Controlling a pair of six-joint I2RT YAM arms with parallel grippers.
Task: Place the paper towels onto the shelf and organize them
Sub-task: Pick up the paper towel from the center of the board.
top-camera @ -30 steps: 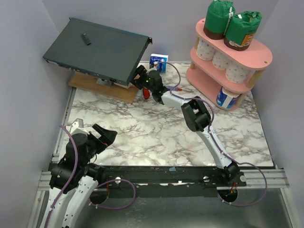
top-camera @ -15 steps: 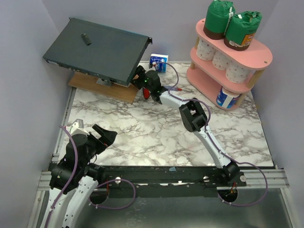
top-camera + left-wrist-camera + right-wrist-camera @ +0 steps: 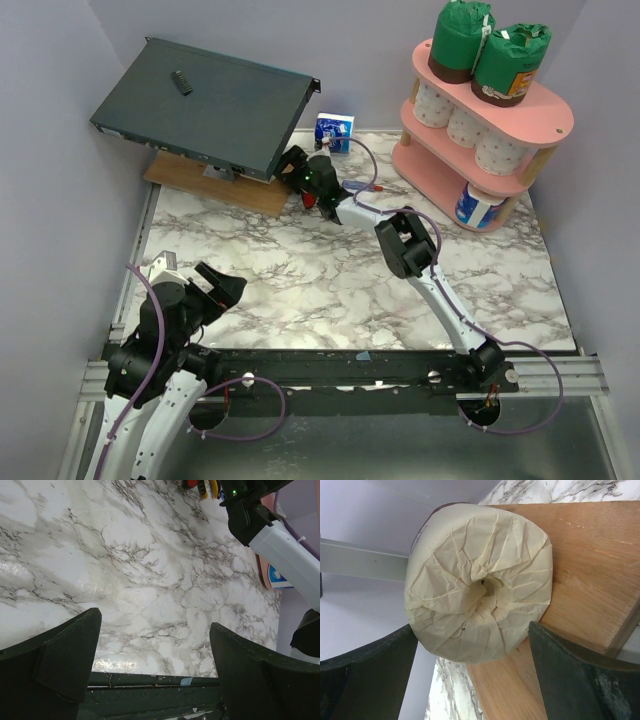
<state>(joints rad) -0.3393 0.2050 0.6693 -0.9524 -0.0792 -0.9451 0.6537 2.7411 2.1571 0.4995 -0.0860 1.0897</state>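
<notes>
Right claw: your right claw (image 3: 472, 626) is spread wide, one finger on each side of a roll's end. You cannot tell from the wrist view whether the pads touch it.
Roll at the claw: a cream-wrapped roll (image 3: 480, 580) lies on its side on a wooden board (image 3: 585, 550), its crumpled end facing your wrist camera and its tucked centre showing.
Right arm: it reaches across the surface (image 3: 300, 270) to the far left, and its tip sits at the near corner of the dark grey box (image 3: 200, 105) that rests tilted on the board.
Left claw: your left claw (image 3: 155, 620) is released, with nothing between its fingers. It hangs over the near left edge of the marble surface, well apart from the other arm's tip.
Shelf: the pink shelf (image 3: 550, 115) stands at the far right corner.
Top tier: two green-wrapped rolls (image 3: 460, 40) stand upright side by side.
Middle tier: three white rolls (image 3: 465, 125) sit in a row.
Bottom tier: one blue-and-white roll (image 3: 478, 207) shows at the right end, partly hidden by the board above it.
Loose item: a blue-and-white package (image 3: 334, 130) stands on the surface by the back wall, between the grey box and the shelf.
</notes>
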